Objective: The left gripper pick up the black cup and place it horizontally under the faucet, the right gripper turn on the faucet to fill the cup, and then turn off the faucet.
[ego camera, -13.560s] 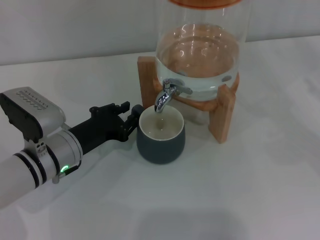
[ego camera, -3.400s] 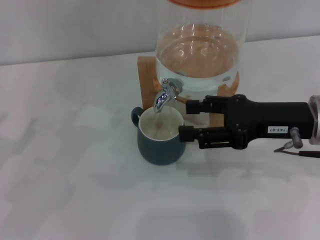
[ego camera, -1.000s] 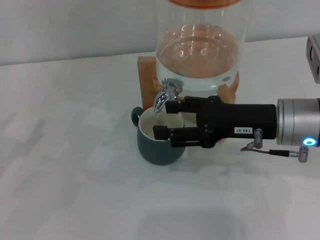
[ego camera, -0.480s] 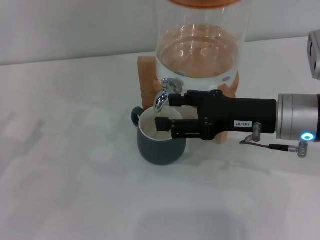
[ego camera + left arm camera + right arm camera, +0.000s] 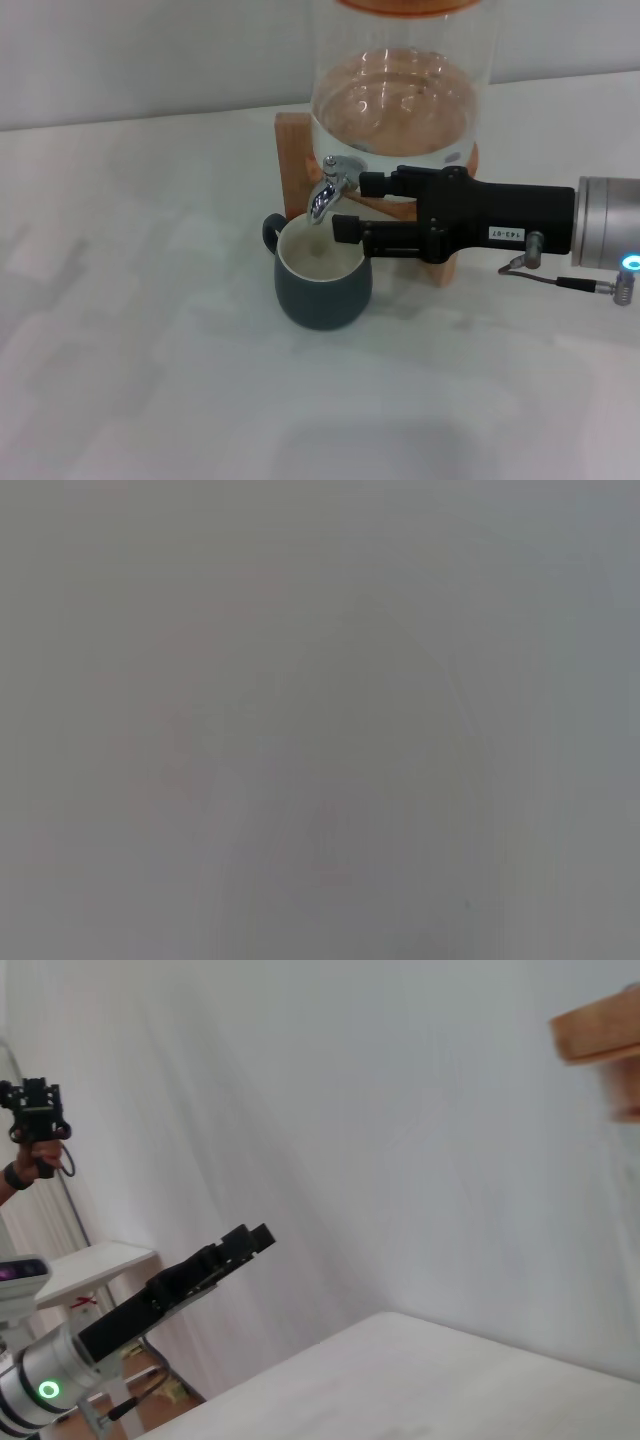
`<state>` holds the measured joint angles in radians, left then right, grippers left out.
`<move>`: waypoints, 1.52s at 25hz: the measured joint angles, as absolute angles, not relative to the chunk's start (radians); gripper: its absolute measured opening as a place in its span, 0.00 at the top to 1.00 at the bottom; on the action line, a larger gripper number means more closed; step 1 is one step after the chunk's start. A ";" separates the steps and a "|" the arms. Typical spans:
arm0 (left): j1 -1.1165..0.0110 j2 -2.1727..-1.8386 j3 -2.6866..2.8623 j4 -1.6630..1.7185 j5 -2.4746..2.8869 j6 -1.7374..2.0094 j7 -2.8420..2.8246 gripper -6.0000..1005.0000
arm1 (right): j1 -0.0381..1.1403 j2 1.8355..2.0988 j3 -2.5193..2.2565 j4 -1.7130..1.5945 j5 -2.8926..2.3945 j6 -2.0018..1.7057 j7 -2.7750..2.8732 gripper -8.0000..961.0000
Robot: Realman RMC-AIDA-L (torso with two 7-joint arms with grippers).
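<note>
Since half a second ago, pulled back a little from the faucet: right gripper, fingers apart, one tip level with the chrome lever, the other just over the black cup. One squat charcoal cup, cream inside, loop handle, upright beneath the curved spout; one round glass jar of water on one wooden stand behind the faucet. Left gripper off the table, far from the faucet, fingers open.
</note>
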<state>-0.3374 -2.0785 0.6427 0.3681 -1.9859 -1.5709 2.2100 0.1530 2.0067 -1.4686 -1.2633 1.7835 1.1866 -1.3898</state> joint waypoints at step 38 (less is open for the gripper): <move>-0.345 -2.079 0.644 0.369 -1.986 -1.569 2.209 0.11 | 0.109 2.003 -0.723 -1.117 1.645 1.536 -1.395 0.16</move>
